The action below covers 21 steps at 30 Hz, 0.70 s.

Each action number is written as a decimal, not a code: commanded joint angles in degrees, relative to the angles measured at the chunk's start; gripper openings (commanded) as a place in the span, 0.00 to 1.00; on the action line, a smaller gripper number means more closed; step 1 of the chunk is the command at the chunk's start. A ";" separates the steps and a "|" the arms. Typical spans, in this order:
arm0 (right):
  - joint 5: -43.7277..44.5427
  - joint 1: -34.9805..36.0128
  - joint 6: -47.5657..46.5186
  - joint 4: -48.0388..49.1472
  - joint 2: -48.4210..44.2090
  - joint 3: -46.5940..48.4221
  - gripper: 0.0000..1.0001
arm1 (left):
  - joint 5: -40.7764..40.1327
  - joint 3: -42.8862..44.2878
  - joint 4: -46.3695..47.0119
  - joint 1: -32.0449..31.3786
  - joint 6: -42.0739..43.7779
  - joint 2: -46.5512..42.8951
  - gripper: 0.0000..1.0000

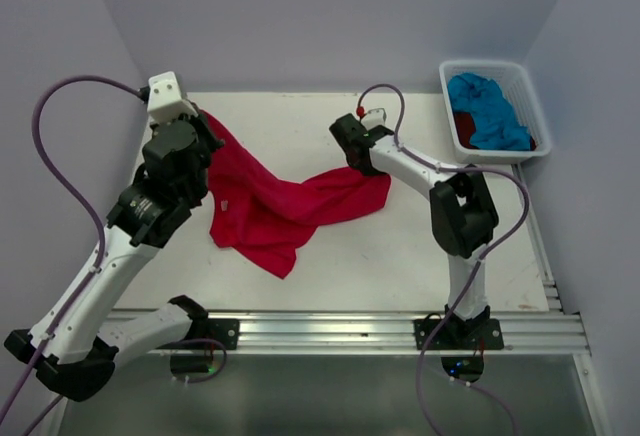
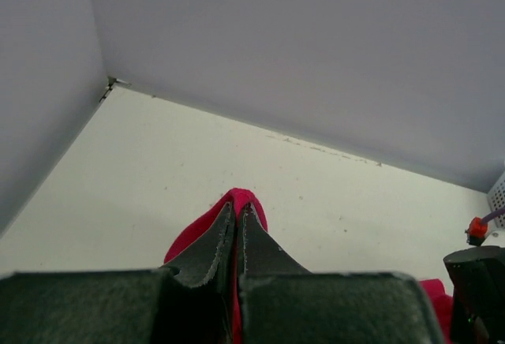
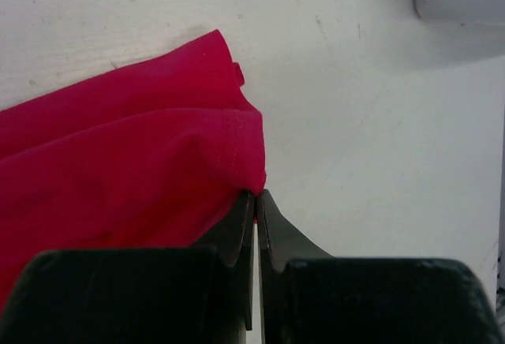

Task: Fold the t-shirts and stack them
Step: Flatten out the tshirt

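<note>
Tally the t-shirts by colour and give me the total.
red-pink t-shirt: 1
turquoise t-shirt: 1, in the basket
dark red t-shirt: 1, in the basket, mostly covered by the turquoise one
Total: 3

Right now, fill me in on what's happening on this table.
Both arms work the red-pink t-shirt. The left gripper is shut on one edge at the far left of the table; the right gripper pinches another edge mid-table. The shirt sags between them, crumpled, not yet folded. The turquoise t-shirt and dark red t-shirt lie in the white basket.
</note>
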 commanded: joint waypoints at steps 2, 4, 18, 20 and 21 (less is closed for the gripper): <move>0.17 -0.38 1.46 7.06 -1.39 2.57 0.00 | -2.72 -3.27 5.67 -0.03 -1.94 -3.63 0.00; -1.94 -0.38 0.50 13.36 -4.72 -2.14 0.00 | -2.99 -3.37 4.97 -0.03 -1.94 -4.25 0.00; -31.91 8.48 -16.29 17.81 -42.17 -18.35 0.00 | 8.16 -1.96 1.80 0.06 0.60 -13.38 0.00; -36.19 9.46 -17.17 16.83 -47.53 -19.22 0.00 | 14.56 -1.00 1.53 0.06 1.48 -16.63 0.00; -37.79 9.38 -17.52 17.18 -49.29 -19.93 0.00 | 17.55 -0.99 2.40 0.06 2.62 -18.04 0.00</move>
